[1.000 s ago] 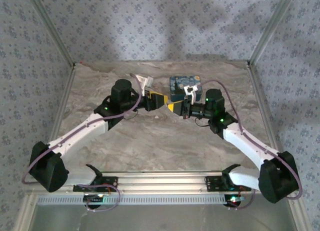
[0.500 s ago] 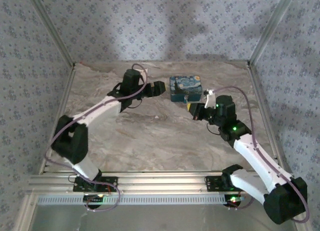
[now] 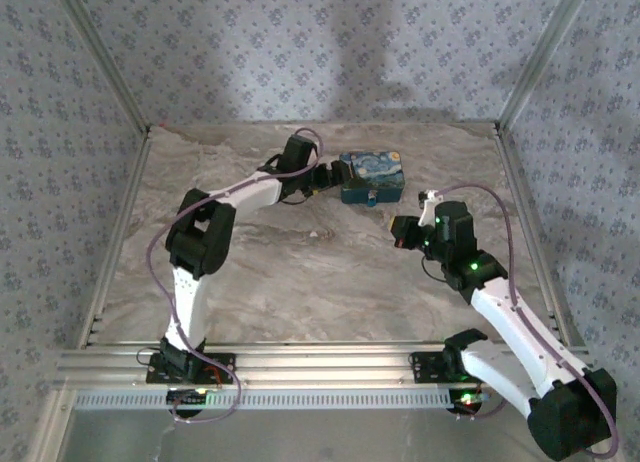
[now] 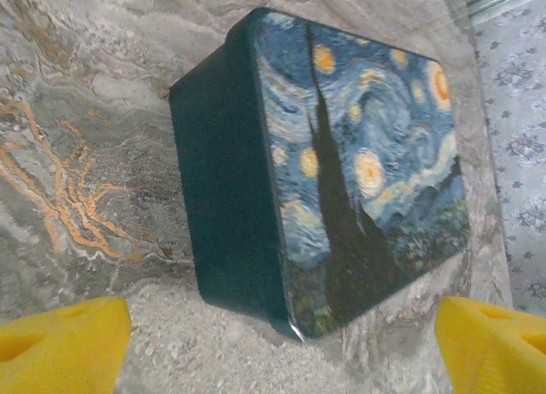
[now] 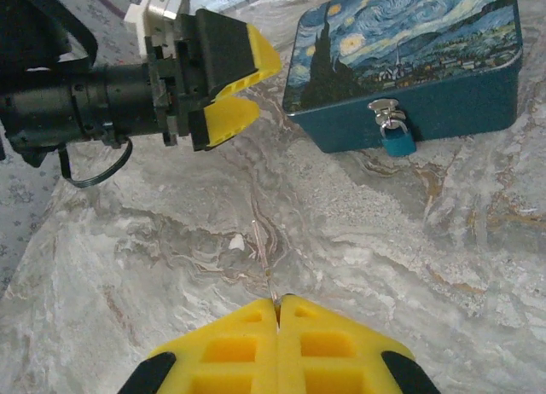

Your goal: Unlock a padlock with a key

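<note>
Box [image 3: 372, 175] from above has the left gripper [image 3: 325, 178] just beside its left end, the right gripper [image 3: 397, 230] near its front; left wrist: fingers [image 4: 60, 343] spread wide before it; right wrist: padlock [image 5: 394, 131] hangs on its front wall, long axis upright, shackle up, right pads [image 5: 230, 338] pinching what may be a key [image 5: 270, 285].

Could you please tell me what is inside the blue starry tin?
Its contents are hidden: the lid is shut, with a small blue padlock hanging on the front hasp.
</note>
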